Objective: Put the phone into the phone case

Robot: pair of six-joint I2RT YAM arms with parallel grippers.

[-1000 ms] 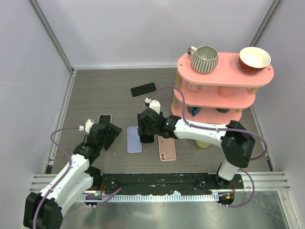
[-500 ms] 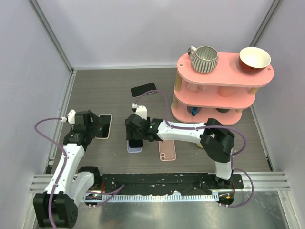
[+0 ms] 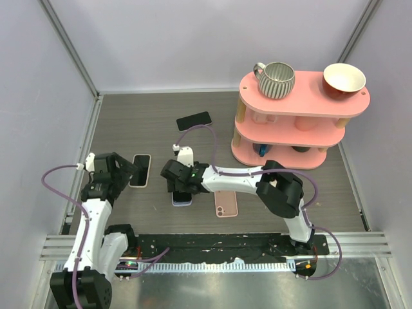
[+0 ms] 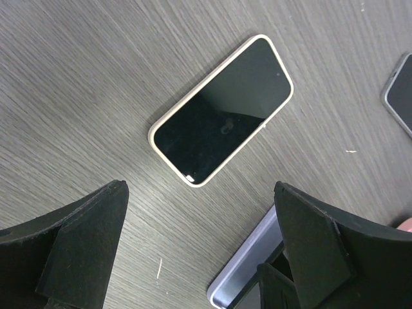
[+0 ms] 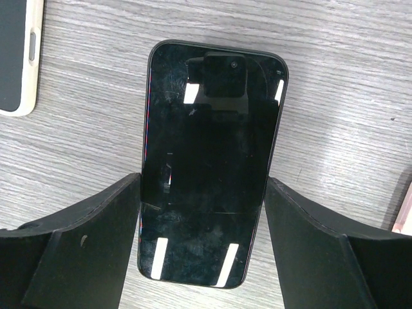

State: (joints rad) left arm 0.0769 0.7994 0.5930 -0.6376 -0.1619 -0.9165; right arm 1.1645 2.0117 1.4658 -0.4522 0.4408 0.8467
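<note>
Grey desk [image 3: 129, 122]: mid-frame, right tool [image 5: 203, 193] pinches the phone [image 5: 212, 129] over the case [image 3: 182, 200]; left tool [image 4: 199, 190] spread wide above a cream phone [image 4: 222, 109].

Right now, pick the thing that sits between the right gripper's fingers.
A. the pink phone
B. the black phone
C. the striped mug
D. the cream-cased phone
B: the right wrist view shows the black phone clamped between the fingers of the right gripper; the cream-cased phone lies apart on the table.
</note>
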